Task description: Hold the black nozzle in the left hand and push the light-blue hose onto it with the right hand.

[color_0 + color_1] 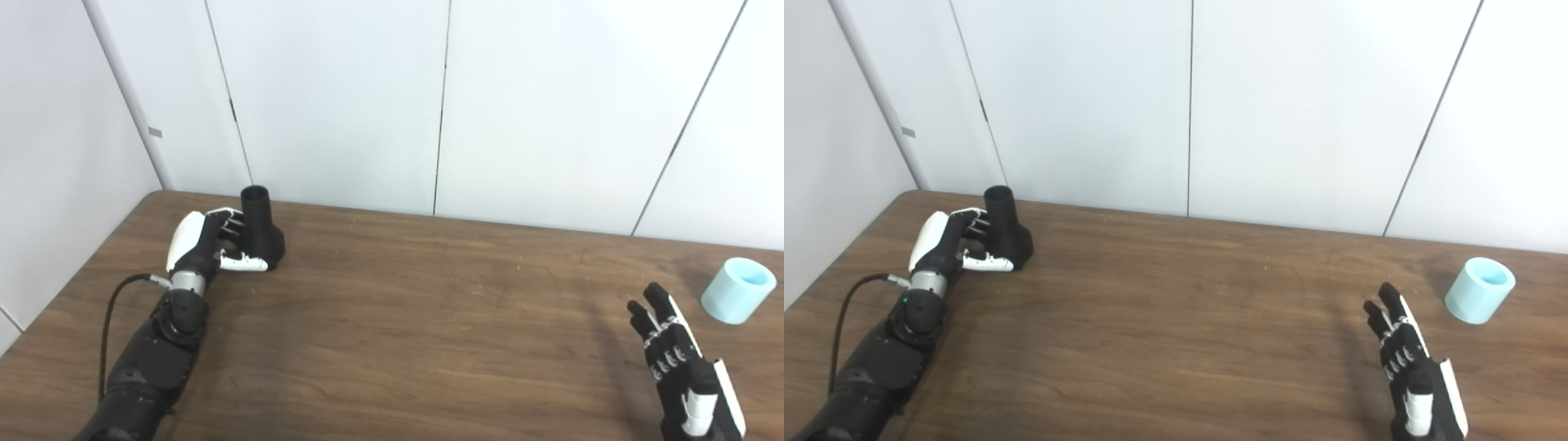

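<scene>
Nearest me, my right hand [680,367] hovers low over the table [398,318], fingers straight and spread, holding nothing. Just beyond it the hose [738,290] stands upright, near the right edge; a clumsy reach could knock it off. Far left, my left hand [211,245] curls around the upright nozzle [262,229], though a loose grip might tip it. I see no readable writing anywhere.
</scene>
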`<act>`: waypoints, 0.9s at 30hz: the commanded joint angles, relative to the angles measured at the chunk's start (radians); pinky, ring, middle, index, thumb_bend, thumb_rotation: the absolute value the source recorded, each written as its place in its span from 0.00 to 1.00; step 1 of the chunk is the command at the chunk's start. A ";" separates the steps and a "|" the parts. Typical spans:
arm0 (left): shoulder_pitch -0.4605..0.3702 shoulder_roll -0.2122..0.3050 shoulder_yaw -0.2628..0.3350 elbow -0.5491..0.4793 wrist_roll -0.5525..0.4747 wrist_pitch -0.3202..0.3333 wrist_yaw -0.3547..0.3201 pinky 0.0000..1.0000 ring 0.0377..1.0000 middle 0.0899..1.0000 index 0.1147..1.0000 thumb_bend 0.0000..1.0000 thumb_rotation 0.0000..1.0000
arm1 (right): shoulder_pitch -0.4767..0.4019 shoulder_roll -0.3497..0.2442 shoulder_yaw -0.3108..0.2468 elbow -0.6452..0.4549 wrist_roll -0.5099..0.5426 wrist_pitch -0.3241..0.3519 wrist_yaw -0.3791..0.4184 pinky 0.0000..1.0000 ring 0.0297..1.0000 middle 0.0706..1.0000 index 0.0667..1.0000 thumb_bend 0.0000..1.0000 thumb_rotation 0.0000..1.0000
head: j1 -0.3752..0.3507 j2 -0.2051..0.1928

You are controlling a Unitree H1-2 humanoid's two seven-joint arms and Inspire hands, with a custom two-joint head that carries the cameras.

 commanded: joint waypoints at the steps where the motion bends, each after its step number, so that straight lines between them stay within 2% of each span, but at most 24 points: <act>1: 0.000 -0.019 -0.016 0.017 -0.008 -0.004 -0.035 0.62 0.48 0.39 0.47 0.52 0.00 | 0.044 0.030 0.016 0.026 0.006 0.001 -0.008 0.96 0.94 0.98 0.96 0.74 1.00 | 0.001 0.000; 4: 0.000 -0.026 -0.012 0.013 -0.024 -0.005 -0.047 0.58 0.47 0.39 0.46 0.52 0.00 | 0.043 0.029 0.015 0.026 0.007 0.002 -0.007 0.96 0.94 0.98 0.96 0.74 1.00 | -0.001 0.002; 7: 0.004 -0.031 -0.005 -0.001 -0.050 0.005 -0.070 0.50 0.45 0.39 0.46 0.52 0.00 | 0.042 0.028 0.015 0.030 0.007 0.001 -0.006 0.96 0.94 0.98 0.96 0.74 1.00 | -0.001 0.002; 9: 0.007 -0.034 -0.001 -0.013 -0.072 0.012 -0.090 0.41 0.45 0.39 0.46 0.52 0.00 | 0.041 0.026 0.015 0.030 0.007 0.002 -0.005 0.96 0.94 0.98 0.96 0.74 1.00 | -0.002 0.006; 11: 0.011 -0.035 -0.002 -0.024 -0.087 0.016 -0.106 0.38 0.45 0.39 0.46 0.52 0.00 | 0.042 0.025 0.015 0.027 0.007 0.004 -0.005 0.96 0.94 0.98 0.96 0.74 1.00 | -0.002 0.006; 22: 0.029 -0.040 -0.016 -0.075 -0.094 0.033 -0.146 0.39 0.45 0.40 0.46 0.52 0.00 | 0.043 0.024 0.012 0.018 0.006 0.014 -0.006 0.96 0.94 0.98 0.96 0.74 1.00 | -0.006 0.013; 23: 0.031 -0.040 -0.019 -0.078 -0.090 0.034 -0.145 0.49 0.46 0.40 0.46 0.52 0.00 | 0.044 0.024 0.013 0.017 0.006 0.015 -0.006 0.96 0.94 0.98 0.96 0.74 1.00 | -0.006 0.013; 24: 0.033 -0.040 -0.022 -0.081 -0.085 0.037 -0.144 0.52 0.47 0.40 0.46 0.52 0.00 | 0.044 0.025 0.013 0.015 0.006 0.016 -0.006 0.96 0.94 0.98 0.96 0.74 1.00 | -0.007 0.014; 26: 0.038 -0.038 -0.037 -0.088 -0.062 0.042 -0.137 0.77 0.49 0.40 0.45 0.52 0.00 | 0.044 0.026 0.013 0.011 0.005 0.019 -0.008 0.96 0.94 0.98 0.96 0.74 1.00 | -0.007 0.015; 27: 0.040 -0.037 -0.045 -0.089 -0.050 0.041 -0.132 0.86 0.50 0.40 0.45 0.52 0.00 | 0.044 0.026 0.013 0.010 0.005 0.020 -0.008 0.96 0.94 0.98 0.96 0.74 1.00 | -0.007 0.015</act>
